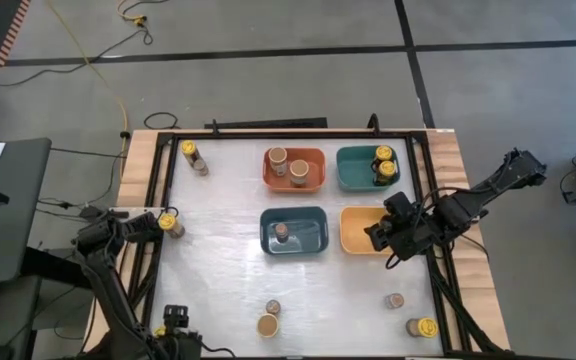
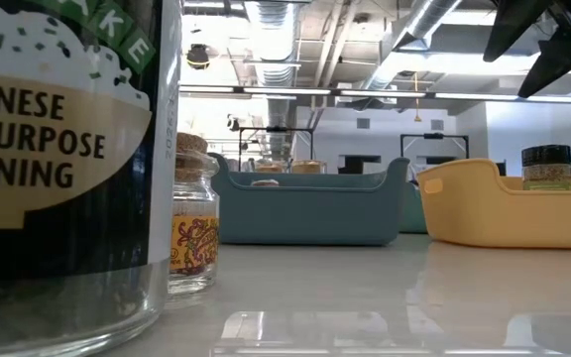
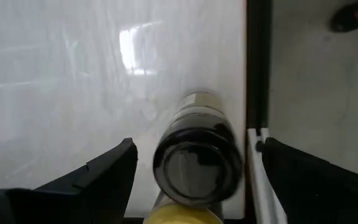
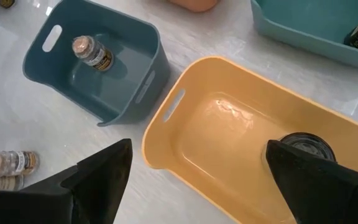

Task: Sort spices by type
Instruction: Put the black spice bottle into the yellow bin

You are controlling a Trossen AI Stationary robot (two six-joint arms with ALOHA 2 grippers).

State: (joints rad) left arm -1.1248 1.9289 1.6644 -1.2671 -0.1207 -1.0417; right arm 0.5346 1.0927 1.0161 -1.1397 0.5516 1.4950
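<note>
Your left gripper (image 3: 191,180) sat at the table's left edge, jaws spread around the black-lid jar (image 1: 171,223), not yet pinching. That jar looked like rigid, slick glass, light but breakable; I'd clamp mid-body, below the lid. Further right, your right gripper (image 4: 197,171) hovered wide open over the yellow bin (image 4: 229,134), with a dark-top jar (image 4: 307,147) standing inside.

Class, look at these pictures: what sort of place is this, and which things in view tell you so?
Probably a robotics lab or workshop, not a kitchen: exposed ceiling ducts, a taped concrete floor with a yellow cable, and a framed white table.
</note>
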